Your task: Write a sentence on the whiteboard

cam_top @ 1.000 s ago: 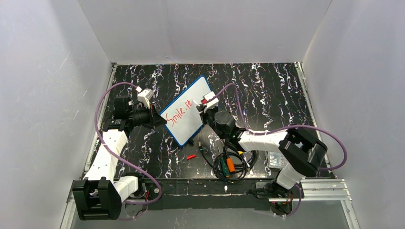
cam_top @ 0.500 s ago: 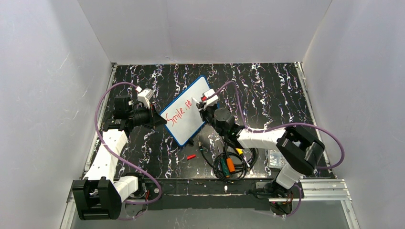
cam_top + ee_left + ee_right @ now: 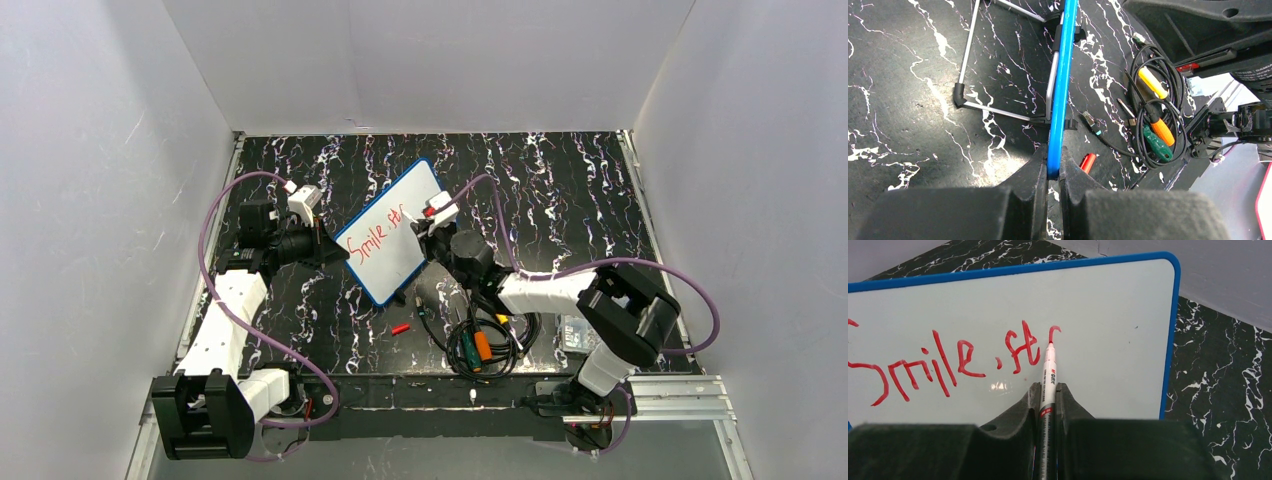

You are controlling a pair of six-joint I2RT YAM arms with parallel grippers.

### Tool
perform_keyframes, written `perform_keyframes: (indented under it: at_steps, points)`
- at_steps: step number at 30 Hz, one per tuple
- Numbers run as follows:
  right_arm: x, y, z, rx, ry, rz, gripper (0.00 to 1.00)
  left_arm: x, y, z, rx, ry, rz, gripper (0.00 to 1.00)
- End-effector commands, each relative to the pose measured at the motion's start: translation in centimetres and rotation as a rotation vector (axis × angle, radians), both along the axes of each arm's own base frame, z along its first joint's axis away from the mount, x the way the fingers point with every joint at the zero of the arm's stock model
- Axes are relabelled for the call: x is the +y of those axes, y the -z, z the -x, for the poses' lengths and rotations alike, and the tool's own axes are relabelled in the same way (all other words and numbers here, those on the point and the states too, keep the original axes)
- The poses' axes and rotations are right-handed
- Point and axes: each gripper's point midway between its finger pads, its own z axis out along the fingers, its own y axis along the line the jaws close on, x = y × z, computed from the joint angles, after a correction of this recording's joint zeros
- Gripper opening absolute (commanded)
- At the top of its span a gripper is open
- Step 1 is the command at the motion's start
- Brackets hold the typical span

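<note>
The whiteboard (image 3: 392, 232), white with a blue rim, stands propped on a wire stand in mid-table. My left gripper (image 3: 330, 246) is shut on its left blue edge (image 3: 1058, 120). My right gripper (image 3: 432, 222) is shut on a white marker (image 3: 1049, 375) with a red tip, and the tip touches the board face (image 3: 1108, 315). The sentence (image 3: 948, 360) in red reads "Smile, st" with the start of another letter at the marker tip. It also shows in the top view (image 3: 375, 225).
A red marker cap (image 3: 401, 327) lies in front of the board. A coil of black cable with orange, green and yellow handled tools (image 3: 480, 345) lies near the right arm. The wire stand legs (image 3: 998, 110) stick out behind the board. White walls enclose the table.
The right gripper with the marker has shifted slightly along the board, and a new red stroke has appeared after "st". The left gripper and board have not moved.
</note>
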Motion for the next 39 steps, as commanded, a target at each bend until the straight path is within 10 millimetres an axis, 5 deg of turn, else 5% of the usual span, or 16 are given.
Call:
perform_keyframes:
  at_steps: [1,6,20,39]
  points:
    - [0.0,0.4,0.8,0.022,-0.02,-0.032,0.01,0.1,1.1,0.9,0.045,0.021,-0.039,0.0]
    - [-0.3,0.3,0.5,0.015,0.007,-0.029,0.01,0.1,1.1,0.9,0.046,0.02,-0.04,0.0]
    - [0.2,-4.0,-1.2,-0.09,0.054,-0.047,0.01,0.1,1.1,1.0,0.047,0.021,-0.037,0.0]
    - [-1.1,1.3,0.1,0.015,0.047,0.017,0.01,0.1,1.1,1.0,0.045,0.021,-0.037,0.0]
